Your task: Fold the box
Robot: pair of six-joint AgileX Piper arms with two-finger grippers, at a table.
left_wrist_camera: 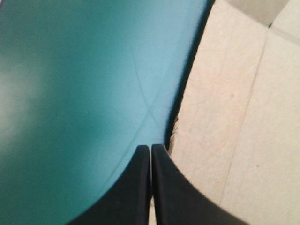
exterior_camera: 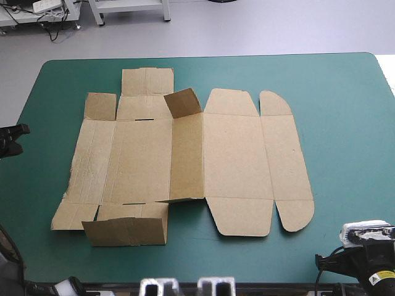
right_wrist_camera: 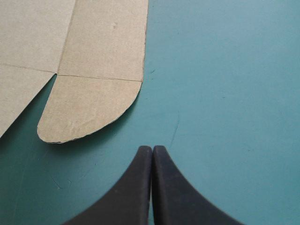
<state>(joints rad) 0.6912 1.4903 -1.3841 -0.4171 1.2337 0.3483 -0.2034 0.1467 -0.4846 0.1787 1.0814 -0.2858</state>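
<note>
The brown box (exterior_camera: 185, 154) lies as a cut sheet, mostly flat, in the middle of the teal-green table. A small flap (exterior_camera: 183, 102) stands up at its far side, and a near-left flap (exterior_camera: 126, 231) is partly raised. My left gripper (left_wrist_camera: 151, 148) is shut and empty, just off the box's ragged left edge (left_wrist_camera: 220, 122). My right gripper (right_wrist_camera: 152, 148) is also shut and empty. It hovers over bare cover, a short way from the box's rounded near-right flap (right_wrist_camera: 89, 110). In the high view the left gripper (exterior_camera: 17, 132) shows at the table's left edge.
The right arm's wrist (exterior_camera: 365, 243) sits at the table's near right corner. Bare teal-green cover (exterior_camera: 345, 135) stretches to the right of the box, with a narrower strip along its left side (exterior_camera: 46, 154).
</note>
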